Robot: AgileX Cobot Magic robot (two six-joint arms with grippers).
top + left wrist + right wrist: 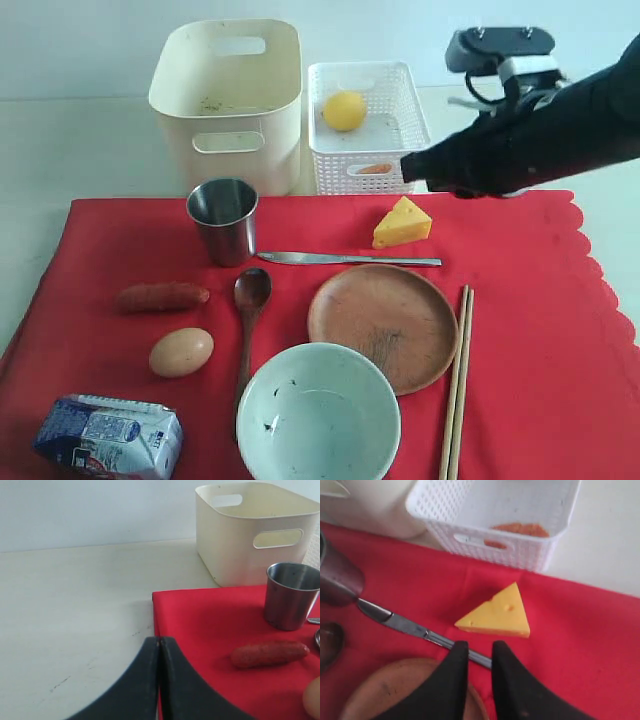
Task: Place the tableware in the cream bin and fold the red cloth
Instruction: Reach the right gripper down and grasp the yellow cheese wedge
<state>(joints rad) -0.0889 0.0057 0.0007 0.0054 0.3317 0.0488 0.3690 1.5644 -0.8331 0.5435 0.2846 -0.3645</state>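
Note:
On the red cloth (540, 330) lie the steel cup (222, 218), the knife (345, 259), the dark spoon (248, 320), the wooden plate (382, 325), the pale bowl (318, 420) and the chopsticks (458, 380). Behind the cloth stands the cream bin (228, 100), with no tableware in it. My right gripper (408, 167) hangs high over the cloth's far edge. In its wrist view its jaws (480, 645) stand slightly apart and empty, over the knife (410, 626) handle, near the cheese (497, 615). My left gripper (160, 642) is shut on nothing, above the cloth's left edge.
A white lattice basket (365, 150) beside the bin holds a lemon (344, 110) and an orange-red item. Cheese (402, 223), a sausage (162, 296), an egg (181, 352) and a milk carton (108, 436) also lie on the cloth.

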